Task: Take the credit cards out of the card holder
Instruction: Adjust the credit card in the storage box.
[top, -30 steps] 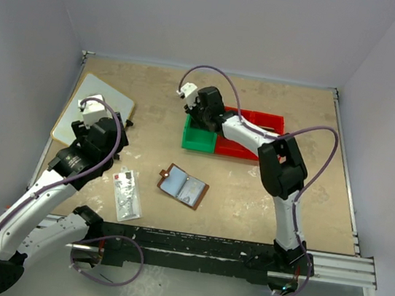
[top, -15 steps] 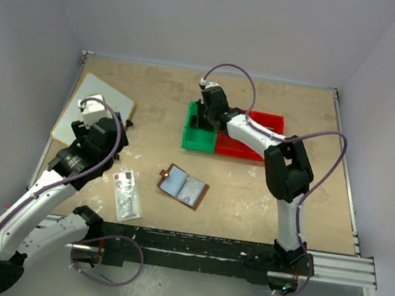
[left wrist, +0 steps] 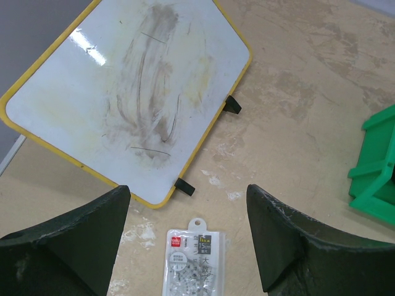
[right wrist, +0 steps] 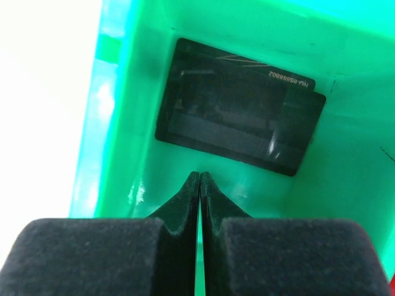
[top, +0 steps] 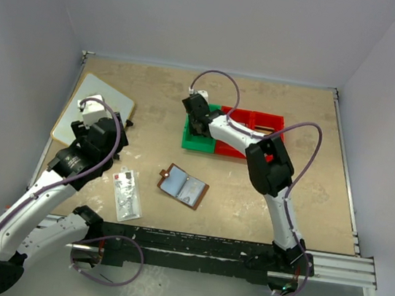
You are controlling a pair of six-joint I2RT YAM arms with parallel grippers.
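A tan, mottled and scuffed table [top: 152, 105] stands inside pale lavender-grey walls [top: 223, 19].

The left jaws are spread wide with nothing between them. Ahead of them lies a white rectangular board with a yellow rim [left wrist: 123, 92], its face smeared with grey streaks. Two small black clips [left wrist: 184, 186] sit on the edge nearer the jaws. Under the gap between these jaws lies a clear speckled plastic packet [left wrist: 188, 262]. Its header has a red mark, and "15cm" can be read beside it; the finer print is too small to read.

The right jaws are pressed together, gripping nothing, and point down into a green plastic bin [right wrist: 123, 123]. Just beyond their tips, on the bin floor, lie the two thin flat credit cards [right wrist: 234, 117]. One lies on the other, slightly offset, and both look dark in the wrist view. A line of pale characters runs along the upper card's far edge, too uncertain to read. A red plastic bin [top: 275, 121] adjoins the green one, to the right of these jaws; what it holds cannot be told.

The small brown leather card holder [top: 183, 186] lies open on the table, bluish-grey pockets up. It is well apart from both sets of jaws, toward the arm bases from the right jaws and to the right of the left ones.
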